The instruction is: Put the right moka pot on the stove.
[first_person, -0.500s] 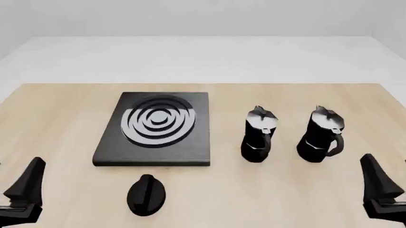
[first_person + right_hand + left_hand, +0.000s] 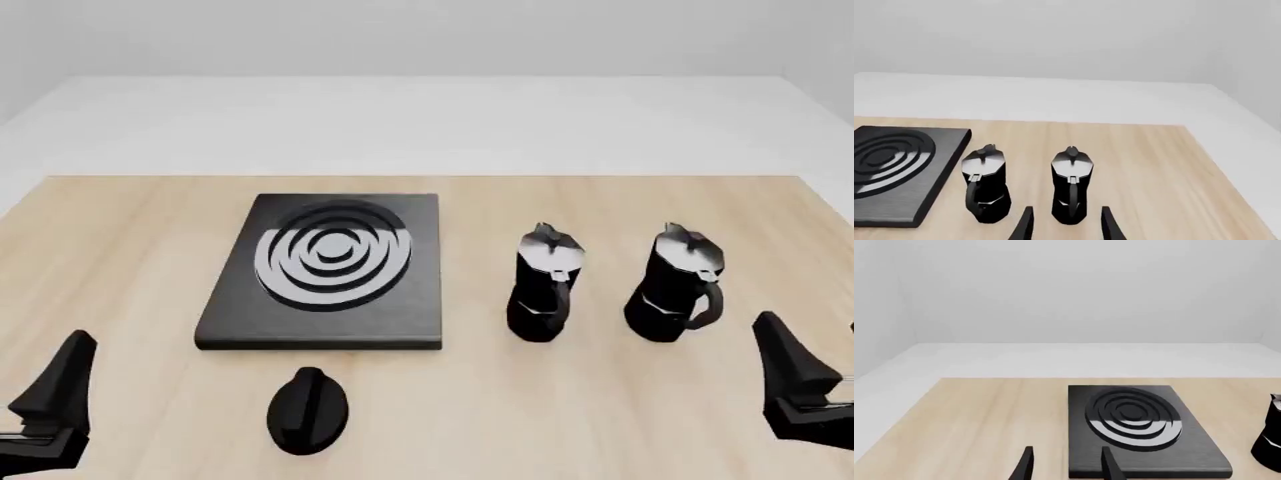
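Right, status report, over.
Both pincers open and empty: left, right. Right pot upright on the table, ungrasped. Left pot stands between it and the stove.

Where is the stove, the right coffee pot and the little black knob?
stove (image 2: 400,310): front view, bare black slab corner.
right moka pot (image 2: 674,290): front view, black body.
knob (image 2: 308,410): front view, its middle.

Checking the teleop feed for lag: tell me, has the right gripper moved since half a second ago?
Yes. The right gripper has shifted slightly up and forward, toward the right moka pot, which stands unmoved.
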### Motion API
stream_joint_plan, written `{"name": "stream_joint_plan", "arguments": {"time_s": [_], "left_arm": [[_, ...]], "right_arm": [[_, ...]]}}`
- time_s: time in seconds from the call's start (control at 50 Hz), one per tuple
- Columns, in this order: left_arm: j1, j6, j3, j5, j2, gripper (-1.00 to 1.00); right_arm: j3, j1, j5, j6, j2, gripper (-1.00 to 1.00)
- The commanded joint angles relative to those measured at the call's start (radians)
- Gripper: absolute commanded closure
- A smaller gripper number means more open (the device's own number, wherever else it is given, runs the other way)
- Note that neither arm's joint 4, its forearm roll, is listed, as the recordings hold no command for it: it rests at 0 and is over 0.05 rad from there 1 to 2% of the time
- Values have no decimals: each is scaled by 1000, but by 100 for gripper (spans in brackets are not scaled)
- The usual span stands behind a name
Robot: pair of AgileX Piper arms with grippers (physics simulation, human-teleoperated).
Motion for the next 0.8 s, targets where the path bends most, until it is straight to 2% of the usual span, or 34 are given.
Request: {"name": "stream_joint_plan", "arguments": {"time_s": [0.02, 0.08, 0.14, 0.3, 0.56, 0.76, 0.78, 0.8], "left_arm": [[0, 0, 0, 0, 0, -100], [0, 0, 0, 0, 0, -100], [0, 0, 0, 0, 0, -100], [0, 0, 0, 0, 0, -100], [0, 0, 0, 0, 0, -100], [0, 0, 0, 0, 0, -100], [0, 0, 0, 0, 0, -100], [0, 0, 0, 0, 0, -100]], "right_arm": [[-46, -15, -16, -11, 178, -100], [-55, -7, -26, -19, 234, -100], [-52, -6, -45, 14, 264, -100], [-73, -13, -51, -17, 321, -100], [-63, -13, -139, -51, 457, -100], [-51, -18, -249, -62, 598, -100], [-32, -36, -318, -59, 657, -100], [-25, -35, -343, -56, 678, -100]]}}
